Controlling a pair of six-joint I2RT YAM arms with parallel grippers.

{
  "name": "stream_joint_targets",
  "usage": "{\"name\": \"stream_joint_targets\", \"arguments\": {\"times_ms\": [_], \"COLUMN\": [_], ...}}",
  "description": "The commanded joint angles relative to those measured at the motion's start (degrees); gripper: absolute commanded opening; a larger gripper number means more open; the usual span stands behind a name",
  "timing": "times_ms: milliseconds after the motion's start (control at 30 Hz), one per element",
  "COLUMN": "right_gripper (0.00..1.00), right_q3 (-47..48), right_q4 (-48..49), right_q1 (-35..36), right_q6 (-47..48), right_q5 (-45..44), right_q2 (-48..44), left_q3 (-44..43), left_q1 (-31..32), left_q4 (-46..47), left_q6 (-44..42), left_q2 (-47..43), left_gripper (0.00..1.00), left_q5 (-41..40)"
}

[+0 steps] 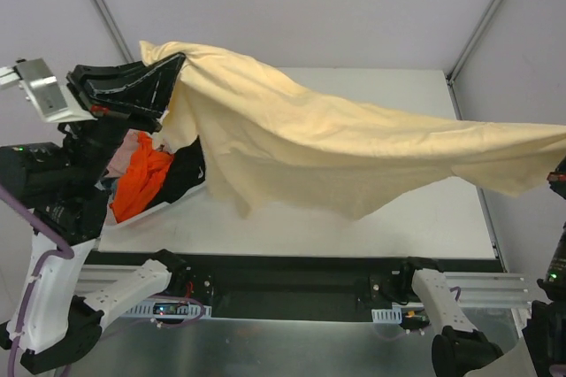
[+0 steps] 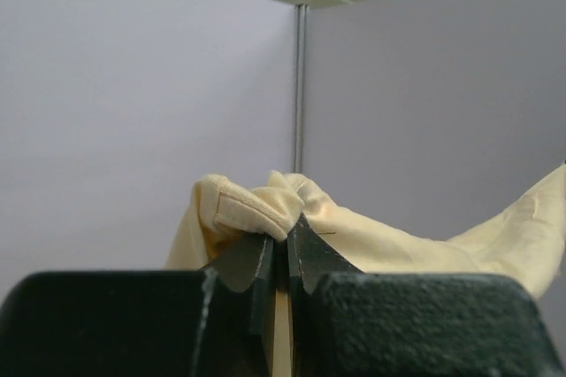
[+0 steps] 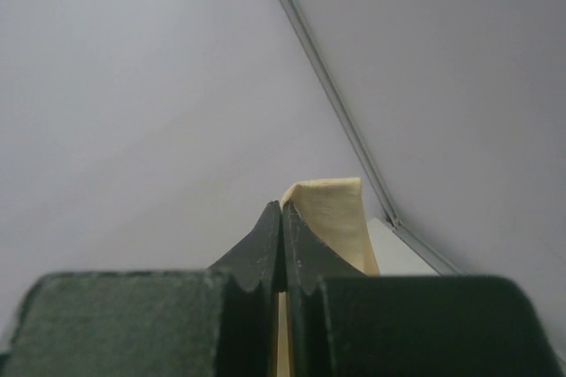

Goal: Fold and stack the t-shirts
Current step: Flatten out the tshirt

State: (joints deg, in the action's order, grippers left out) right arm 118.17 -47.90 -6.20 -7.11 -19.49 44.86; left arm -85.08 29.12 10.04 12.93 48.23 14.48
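The pale yellow t-shirt (image 1: pixel 354 142) hangs stretched in the air over the worktop (image 1: pixel 424 218), long axis running left to right between the arms. The left fingers (image 2: pixel 256 264) pinch a bunched corner high at the left; the right fingers (image 3: pixel 267 244) pinch the opposite edge past the worktop's right side. Bare worktop lies below; the basket (image 1: pixel 159 211) crowds the left

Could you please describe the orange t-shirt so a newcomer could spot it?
Start at the white table and go to its left edge, to the heap of clothes beside the held-up pale yellow cloth t-shirt. The bright orange cloth t-shirt lies crumpled there, between a dusty pink shirt and a black shirt, the only vivid colour.
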Motion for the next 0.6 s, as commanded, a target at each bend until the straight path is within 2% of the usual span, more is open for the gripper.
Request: {"name": "stream_joint_targets", "arguments": {"times_ms": [0, 167, 267, 333, 467, 533, 567], "right_gripper": [0.01, 0.01, 0.01, 0.01, 0.01, 0.01, 0.03], "right_q3": [6.10, 8.66, 7.00, 5.41, -1.70, -9.42, -11.97], "right_q4": [3.07, 6.59, 8.26, 10.44, 13.79, 16.68, 18.09], "right_q1": [-0.31, -0.31, -0.31, -0.31, -0.48, -0.66, -0.83], "right_q6": [5.35, 9.40, 10.97, 12.21, 14.67, 14.59, 14.67], "right_q5": [-6.08, -7.93, -11.44, -14.86, -20.14, -21.03, -20.25], "right_q2": [4.44, 9.45, 13.66, 17.51, 25.43, 29.82, 31.41], "left_q3": [-8.07, -17.92, -19.77, -20.39, -22.93, -24.69, -25.13], "left_q1": [-0.47, -0.47, -0.47, -0.47, -1.35, -1.88, -2.23], "left_q4": [1.03, -1.16, -2.13, -2.40, -5.02, -8.36, -8.98], "left_q6": [-0.45, -0.54, -1.68, -3.26, -5.02, -4.14, -3.18], "left_q2": [3.97, 12.39, 18.71, 22.77, 38.46, 44.29, 50.15], "left_gripper": [0.00, 0.00, 0.00, 0.00, 0.00, 0.00, 0.02], "left_q5": [5.73, 7.14, 3.38, -2.07, -10.77, -14.02, -14.13]}}
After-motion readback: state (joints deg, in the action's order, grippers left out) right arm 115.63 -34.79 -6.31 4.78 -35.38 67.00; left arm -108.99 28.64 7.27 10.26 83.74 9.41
